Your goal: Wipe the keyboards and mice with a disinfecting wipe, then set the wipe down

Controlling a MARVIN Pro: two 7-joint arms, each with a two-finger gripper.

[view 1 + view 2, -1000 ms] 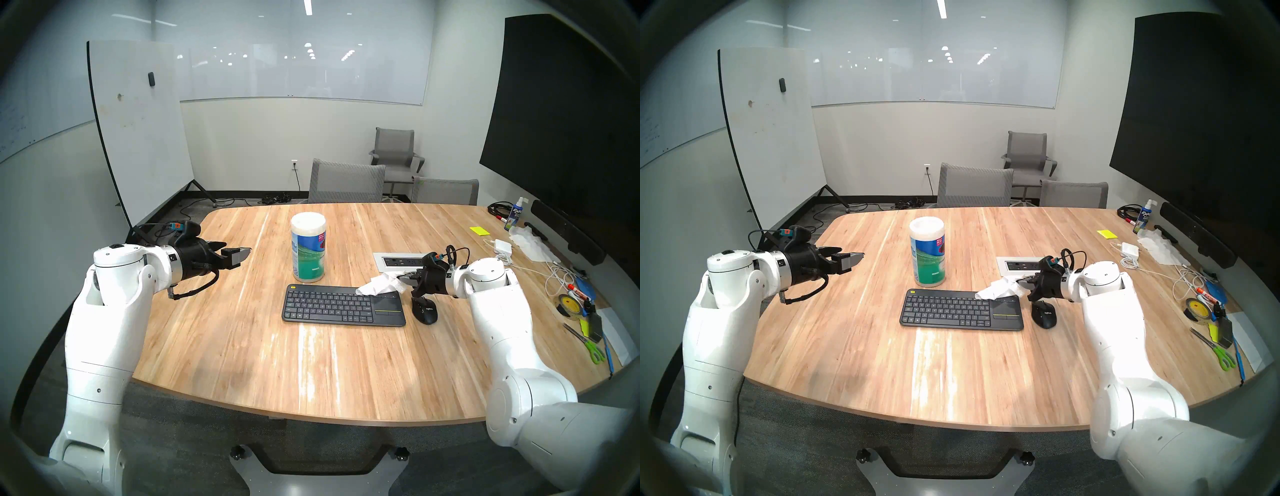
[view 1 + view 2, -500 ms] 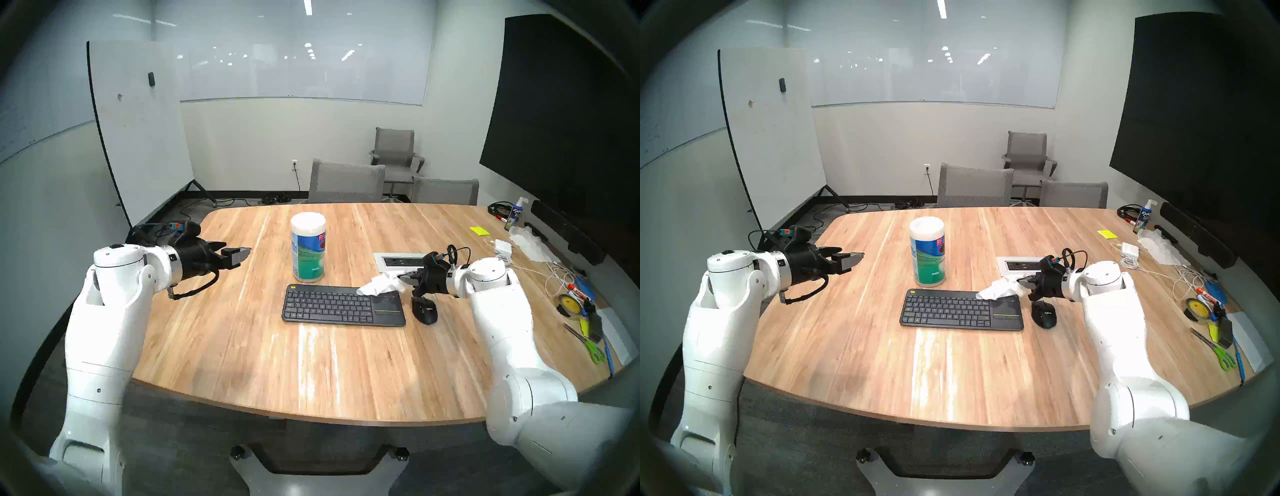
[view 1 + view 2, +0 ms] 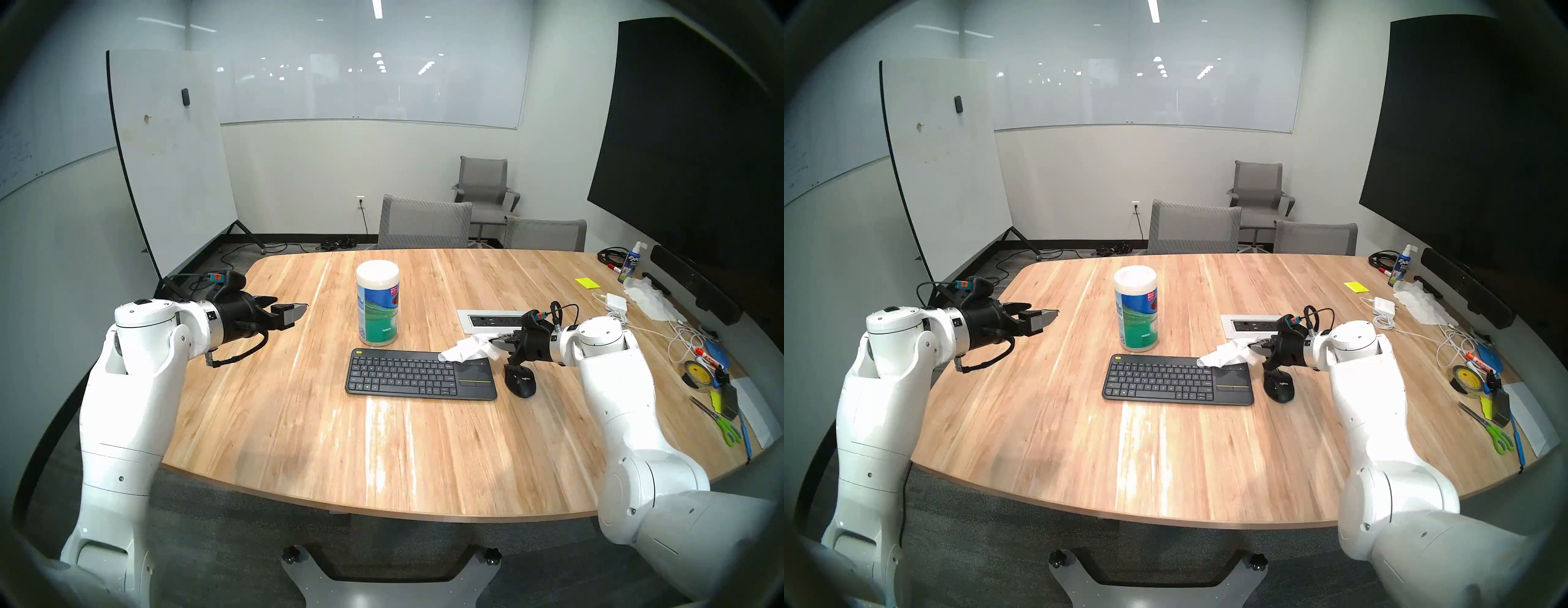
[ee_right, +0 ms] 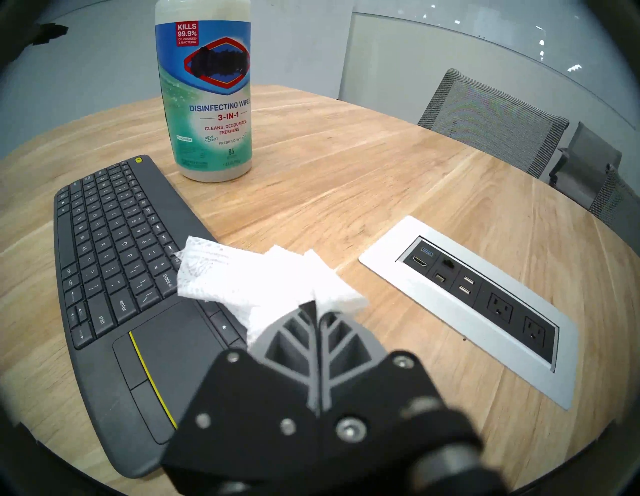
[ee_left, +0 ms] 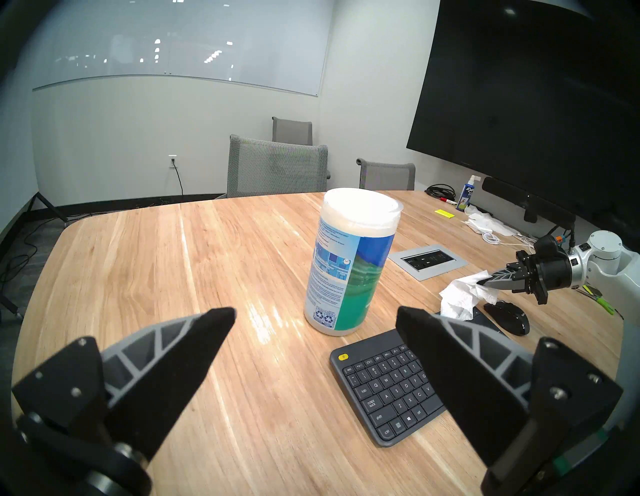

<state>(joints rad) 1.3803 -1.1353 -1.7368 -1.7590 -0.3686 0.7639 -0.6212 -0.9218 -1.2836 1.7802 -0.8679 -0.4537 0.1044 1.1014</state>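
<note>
Compared with one second earlier, the right arm's wrist sits marginally toward 3 o'clock in the head view; the wipe, keyboard and mouse lie as before, and the left arm is unchanged. The right gripper (image 3: 495,341) is fully closed, its fingertips pinching the white disinfecting wipe (image 3: 466,348), which hangs crumpled over the far right end of the keyboard (image 3: 420,375), above the touchpad; whether it touches the keys cannot be told. The mouse (image 3: 521,379) lies just beside the keyboard at 3 o'clock, below the right gripper. The left gripper (image 5: 315,313) hovers wide open and empty, at 9 o'clock from the wipes canister (image 3: 378,302).
</note>
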